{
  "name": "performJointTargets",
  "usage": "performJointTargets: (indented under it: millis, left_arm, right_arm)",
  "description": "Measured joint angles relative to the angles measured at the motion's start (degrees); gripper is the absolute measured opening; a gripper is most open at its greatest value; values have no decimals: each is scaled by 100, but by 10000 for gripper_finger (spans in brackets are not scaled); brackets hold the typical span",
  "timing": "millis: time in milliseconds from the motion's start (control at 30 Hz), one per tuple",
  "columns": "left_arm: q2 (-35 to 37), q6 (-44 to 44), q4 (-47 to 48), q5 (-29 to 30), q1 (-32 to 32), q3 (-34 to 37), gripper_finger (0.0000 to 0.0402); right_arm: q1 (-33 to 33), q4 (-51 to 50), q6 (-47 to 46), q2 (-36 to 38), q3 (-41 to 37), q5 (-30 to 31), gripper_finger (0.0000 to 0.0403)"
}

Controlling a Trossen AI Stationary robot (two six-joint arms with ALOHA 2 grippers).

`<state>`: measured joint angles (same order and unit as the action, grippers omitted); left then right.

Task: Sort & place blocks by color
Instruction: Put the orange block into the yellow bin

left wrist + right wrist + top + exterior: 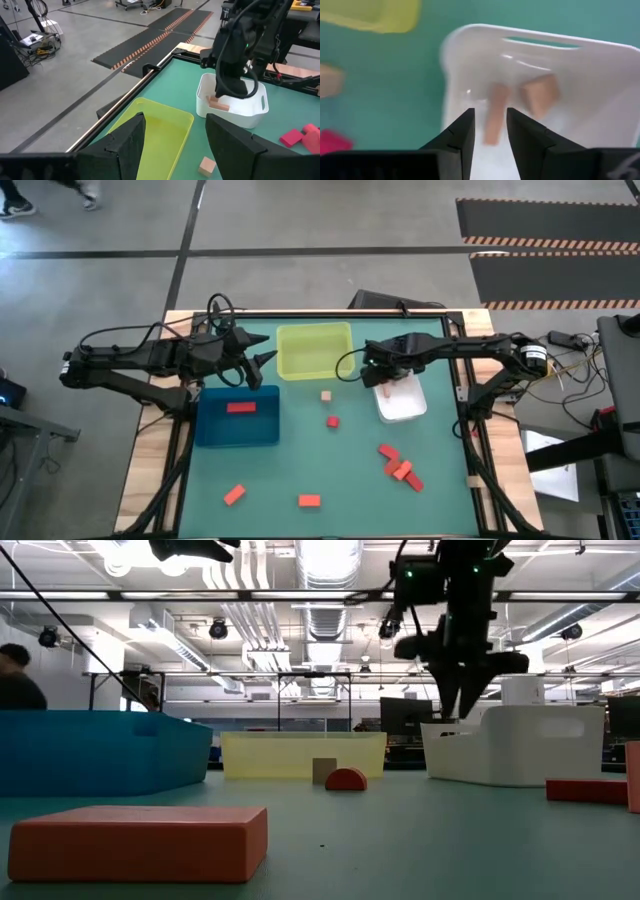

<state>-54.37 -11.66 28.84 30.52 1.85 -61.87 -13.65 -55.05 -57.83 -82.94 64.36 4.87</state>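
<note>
My right gripper [384, 380] hangs open over the white tray [410, 408], fingers pointing down; in the right wrist view [491, 117] a pale tan bar [494, 117] lies in the tray below the gap, with a tan cube [540, 95] beside it. My left gripper [267, 361] is open and holds nothing, raised between the blue tray [215, 430] and the yellow-green tray [313, 350]. A red block [240, 407] lies in the blue tray. Loose on the mat are a tan cube [326, 395], a red half-round block, a red cluster [400, 467] and two orange blocks [234, 495] [309, 501].
The three trays stand along the mat's far half: blue on the left, yellow-green in the middle, white on the right. The low view shows an orange block [140, 840] close to the near edge. A person stands in the room beyond the table [18, 680].
</note>
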Motion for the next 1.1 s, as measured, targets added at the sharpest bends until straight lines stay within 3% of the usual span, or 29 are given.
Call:
performJointTargets:
  millis: [300,833,967,1100]
  left_arm:
    - [0,-7,2,-4,-2,2,193]
    - [0,2,0,-6,0,2,193]
    - [0,-1,-13,-6,-1,2,193]
    - [0,-5,-244,-10,0,2,193]
  right_arm:
    - [205,3,229,0,790,-622,93]
    - [1212,44,-123,0,1731,-1861,113]
    - [1521,22,606,0,1730,-2291,120]
    - [2027,-229,2113,0,1714,-2706,126]
